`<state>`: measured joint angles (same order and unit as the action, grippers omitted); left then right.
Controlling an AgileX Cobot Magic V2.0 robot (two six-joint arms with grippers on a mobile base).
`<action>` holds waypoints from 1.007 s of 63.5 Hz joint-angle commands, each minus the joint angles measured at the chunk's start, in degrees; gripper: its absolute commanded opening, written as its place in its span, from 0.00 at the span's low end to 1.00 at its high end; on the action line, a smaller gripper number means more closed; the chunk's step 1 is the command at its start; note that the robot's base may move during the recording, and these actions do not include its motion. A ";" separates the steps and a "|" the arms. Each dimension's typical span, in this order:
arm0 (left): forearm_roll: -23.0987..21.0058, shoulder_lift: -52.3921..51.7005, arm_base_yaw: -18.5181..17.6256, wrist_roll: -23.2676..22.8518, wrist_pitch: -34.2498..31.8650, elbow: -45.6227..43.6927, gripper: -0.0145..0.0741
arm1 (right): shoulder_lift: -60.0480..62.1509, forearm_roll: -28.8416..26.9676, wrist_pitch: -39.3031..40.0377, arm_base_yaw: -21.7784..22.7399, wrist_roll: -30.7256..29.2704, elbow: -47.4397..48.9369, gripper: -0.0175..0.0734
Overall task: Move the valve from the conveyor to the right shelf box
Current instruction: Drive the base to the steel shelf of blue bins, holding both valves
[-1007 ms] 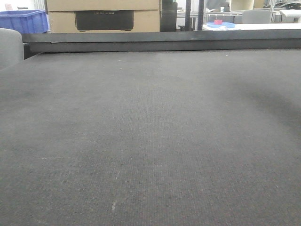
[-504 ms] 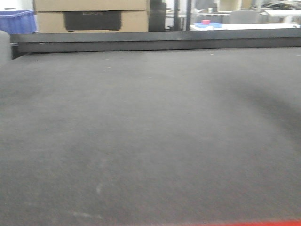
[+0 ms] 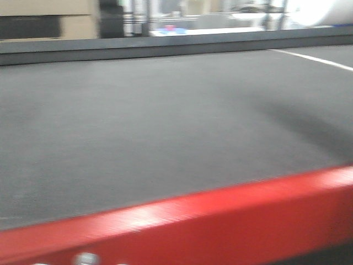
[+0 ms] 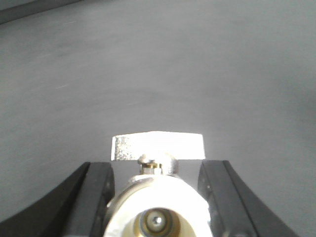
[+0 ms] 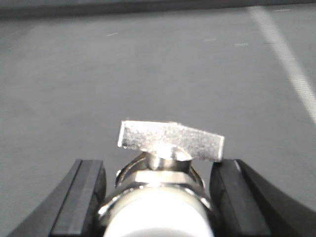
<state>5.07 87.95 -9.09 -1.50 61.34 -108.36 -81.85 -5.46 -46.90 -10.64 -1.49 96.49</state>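
Observation:
Each wrist view holds a silver metal valve with a flat lever handle. In the left wrist view the valve [image 4: 158, 146] faces me end-on, its bore showing, and my left gripper [image 4: 157, 173] is shut on its body with a black finger on each side. My right gripper [image 5: 158, 175] is likewise shut on another valve [image 5: 170, 140]. Both hang above the dark grey woven conveyor [image 3: 165, 121], which fills the front view. The right shelf box is out of view. Neither gripper shows in the front view.
A black rail [image 3: 165, 51] edges the belt's far side, with cardboard boxes [image 3: 44, 19] and shelving behind it. A glossy red edge [image 3: 220, 221] runs across the near bottom. A white line [image 3: 314, 58] crosses the belt at far right and also shows in the right wrist view as a white line [image 5: 291, 69].
The front view has swung: the background boxes slid left, a white line entered at right, and the red edge rose into the bottom of the picture. The image is blurred by motion.

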 commanded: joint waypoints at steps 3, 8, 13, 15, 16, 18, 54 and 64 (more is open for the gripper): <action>-0.52 -0.83 -0.41 -0.41 -2.43 -0.83 0.04 | 0.92 0.73 6.50 0.12 -0.06 0.91 0.01; -0.52 -0.83 -0.41 -0.41 -2.43 -0.83 0.04 | 0.92 0.73 7.66 0.12 -0.06 0.91 0.01; -0.52 -0.83 -0.41 -0.41 -2.43 -0.83 0.04 | 0.92 0.73 8.53 0.12 -0.06 0.91 0.01; -0.52 -0.83 -0.41 -0.41 -2.43 -0.83 0.04 | 0.92 0.73 8.67 0.12 -0.06 0.91 0.01; -0.52 -0.83 -0.41 -0.41 -2.43 -0.83 0.04 | 0.92 0.73 8.85 0.12 -0.06 0.91 0.01; -0.52 -0.83 -0.41 -0.41 -2.43 -0.83 0.04 | 0.92 0.73 8.98 0.12 -0.06 0.91 0.01; -0.52 -0.83 -0.41 -0.41 -2.43 -0.83 0.04 | 0.92 0.73 8.98 0.12 -0.06 0.91 0.01; -0.52 -0.83 -0.41 -0.41 -2.43 -0.83 0.04 | 0.92 0.73 8.98 0.12 -0.06 0.91 0.01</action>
<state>4.74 87.95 -9.09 -1.50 61.22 -108.36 -81.85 -5.14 -42.13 -10.64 -1.49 96.49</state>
